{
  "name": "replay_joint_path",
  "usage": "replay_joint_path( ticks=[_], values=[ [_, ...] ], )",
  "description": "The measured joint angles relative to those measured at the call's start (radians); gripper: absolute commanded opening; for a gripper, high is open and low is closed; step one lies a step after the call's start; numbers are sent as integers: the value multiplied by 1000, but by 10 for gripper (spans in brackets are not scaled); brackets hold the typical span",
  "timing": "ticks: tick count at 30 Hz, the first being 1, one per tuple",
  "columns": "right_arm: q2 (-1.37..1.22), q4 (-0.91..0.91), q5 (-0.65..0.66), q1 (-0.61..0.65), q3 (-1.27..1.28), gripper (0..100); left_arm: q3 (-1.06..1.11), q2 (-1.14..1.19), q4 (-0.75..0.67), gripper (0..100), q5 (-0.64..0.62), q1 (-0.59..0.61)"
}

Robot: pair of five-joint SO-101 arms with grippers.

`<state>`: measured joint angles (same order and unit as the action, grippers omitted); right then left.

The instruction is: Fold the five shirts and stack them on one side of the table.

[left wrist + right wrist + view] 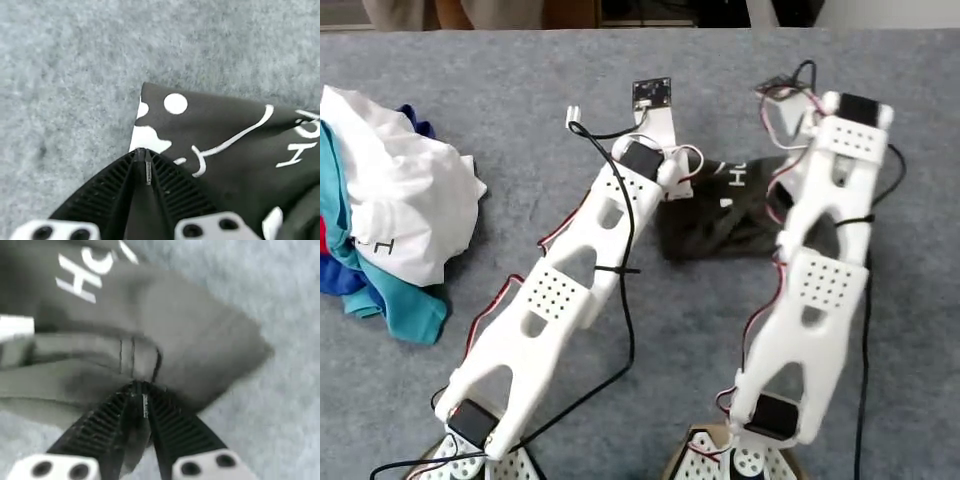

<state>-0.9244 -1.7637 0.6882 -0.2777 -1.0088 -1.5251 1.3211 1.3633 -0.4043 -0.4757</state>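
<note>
**One shirt point(720, 215) in the middle, pile of shirts point(390, 220) at left**

The shirt lies on the tabletop point(520, 80) between the left claw point(145, 167) and the right claw point(139, 400). The pile of shirts sits well apart, at the left edge.

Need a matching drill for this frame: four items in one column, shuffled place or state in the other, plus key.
1 black shirt
2 white shirt
3 teal shirt
4 left end effector

A on top of the pile
B shut on a printed cloth corner
C mid-table, apart from the pile
D low in the pile, under white cloth

Pairs: 1-C, 2-A, 3-D, 4-B
</note>
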Motion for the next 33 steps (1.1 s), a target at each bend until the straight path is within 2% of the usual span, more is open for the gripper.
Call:
replay_joint_path(
  ticks=[6,15,20,23,27,33],
  values=[
    [146,0,44,-54,199,2,-5,0,0,20,2,5],
    [169,49,147,-216,405,2,-5,0,0,19,2,8],
    [173,92,186,-275,404,2,-5,0,0,19,2,8],
    [198,68,149,-232,316,3,-5,0,0,19,2,8],
    [213,61,61,-89,178,3,-5,0,0,19,2,8],
    [140,203,-6,104,138,4,-5,0,0,20,0,8]
  ],
)
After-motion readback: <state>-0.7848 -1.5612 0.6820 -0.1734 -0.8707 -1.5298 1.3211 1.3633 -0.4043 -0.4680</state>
